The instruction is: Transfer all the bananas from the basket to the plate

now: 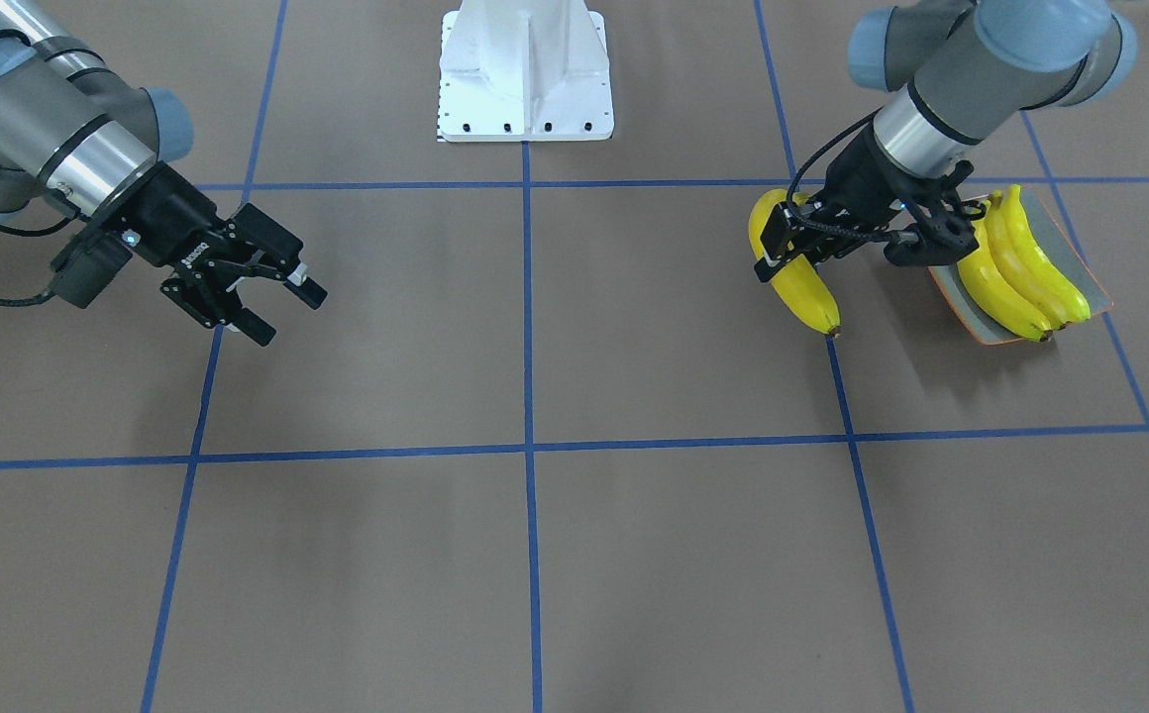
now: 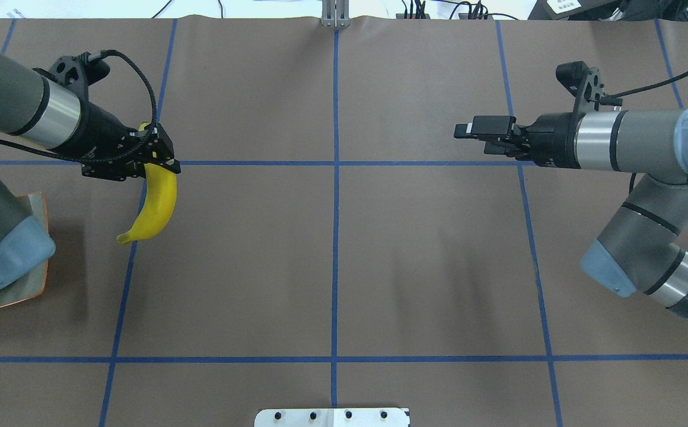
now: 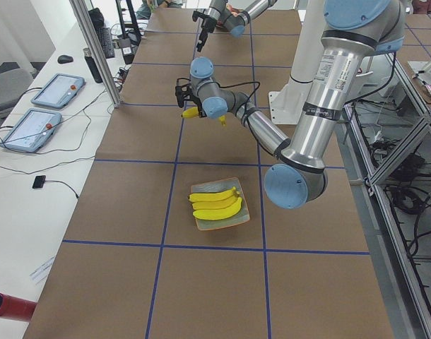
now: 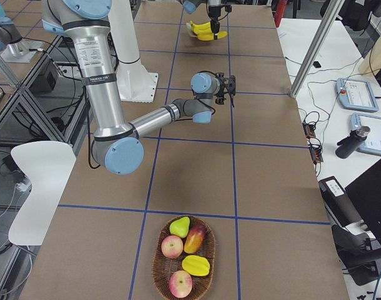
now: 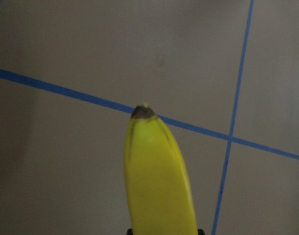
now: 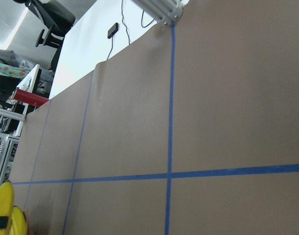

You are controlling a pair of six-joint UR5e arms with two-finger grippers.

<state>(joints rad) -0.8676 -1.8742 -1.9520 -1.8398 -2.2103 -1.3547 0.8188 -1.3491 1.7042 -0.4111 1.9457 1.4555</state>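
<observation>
The table (image 1: 634, 555) is flat brown, gridded with blue tape lines (image 1: 527, 347). The held banana (image 1: 807, 292) is bright yellow with a dark brown tip; at its 3 o'clock three bananas (image 1: 1020, 272) of the same yellow lie on the grey-green plate (image 1: 1073, 248) with a thin orange rim. The left gripper (image 1: 787, 248) and right gripper (image 1: 287, 312) are black, the base (image 1: 525, 69) white.

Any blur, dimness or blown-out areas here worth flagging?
Left wrist view: dim, the held banana close to the lens and slightly soft. Right wrist view: the pale area beyond the table is nearly blown out. Front-facing view: evenly lit, only soft shadows on the table. Overhead view: sharp, no glare.
</observation>
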